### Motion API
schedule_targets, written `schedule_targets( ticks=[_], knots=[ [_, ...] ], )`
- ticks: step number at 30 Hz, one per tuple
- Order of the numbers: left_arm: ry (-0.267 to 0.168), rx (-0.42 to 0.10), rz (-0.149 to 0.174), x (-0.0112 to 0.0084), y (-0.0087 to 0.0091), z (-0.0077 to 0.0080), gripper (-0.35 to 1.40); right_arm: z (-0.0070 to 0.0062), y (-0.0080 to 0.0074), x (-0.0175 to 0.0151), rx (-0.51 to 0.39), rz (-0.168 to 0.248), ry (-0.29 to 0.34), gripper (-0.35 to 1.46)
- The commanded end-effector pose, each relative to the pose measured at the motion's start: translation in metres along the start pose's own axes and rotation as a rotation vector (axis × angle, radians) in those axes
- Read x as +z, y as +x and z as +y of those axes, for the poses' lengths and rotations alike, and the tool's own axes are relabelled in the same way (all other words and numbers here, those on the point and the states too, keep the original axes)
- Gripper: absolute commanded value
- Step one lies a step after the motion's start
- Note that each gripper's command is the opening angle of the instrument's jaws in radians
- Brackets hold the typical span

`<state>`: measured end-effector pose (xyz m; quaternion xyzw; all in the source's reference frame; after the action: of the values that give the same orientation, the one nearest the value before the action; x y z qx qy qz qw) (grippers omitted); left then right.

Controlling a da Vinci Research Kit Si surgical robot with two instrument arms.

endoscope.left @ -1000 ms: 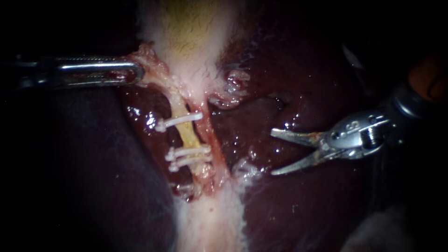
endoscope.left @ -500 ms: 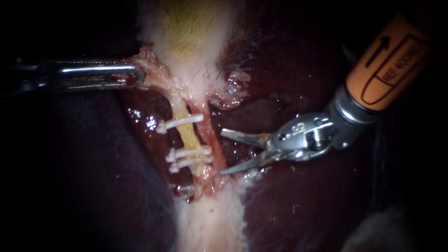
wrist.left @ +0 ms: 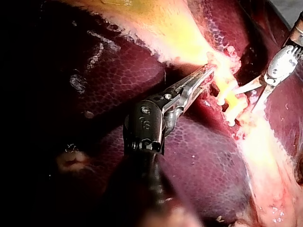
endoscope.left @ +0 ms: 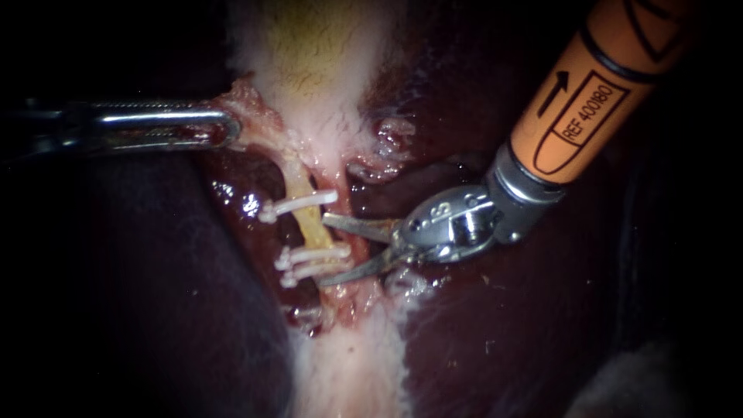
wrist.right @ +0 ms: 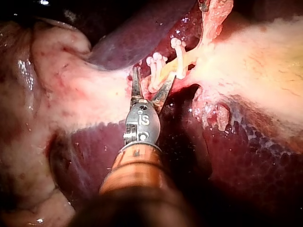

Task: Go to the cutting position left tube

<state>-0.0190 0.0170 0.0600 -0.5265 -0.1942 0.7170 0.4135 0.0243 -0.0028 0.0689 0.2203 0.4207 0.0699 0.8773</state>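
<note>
Endoscope view: the right instrument (endoscope.left: 323,251) has its blade jaws open, tips touching the left tube (endoscope.left: 309,224), which runs crosswise to them. The tube's bare stretch between the single clip (endoscope.left: 298,203) and the paired clips (endoscope.left: 309,254) lies beside the upper blade. The left instrument (endoscope.left: 224,128), jaws clamped on pale tissue (endoscope.left: 251,116), is farther off.

1. Left tube (endoscope.left: 308,222): thin, pale yellow, stretched straight. It is seen near the middle of the endoscope view, running top to bottom with a slight slant.
2. Clips (endoscope.left: 298,203): three, white, set crosswise on the left tube. One is placed alone higher up and two close together lower down, with a bare stretch of tube left between.
</note>
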Motion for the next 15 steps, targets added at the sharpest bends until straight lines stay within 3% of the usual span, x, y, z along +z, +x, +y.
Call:
schedule_targets(
  ticks=[1,15],
  knots=[
    [0.001,0.000,0.000,0.0000,0.0000,0.0000,-0.35,0.0002,-0.0002,0.0000,0.000,-0.003,0.001,1.43],
    [-0.003,0.001,0.000,0.0002,-0.0002,0.0004,-0.35,0.0030,-0.0006,0.0024,0.022,0.000,0.039,1.43]
  ],
)
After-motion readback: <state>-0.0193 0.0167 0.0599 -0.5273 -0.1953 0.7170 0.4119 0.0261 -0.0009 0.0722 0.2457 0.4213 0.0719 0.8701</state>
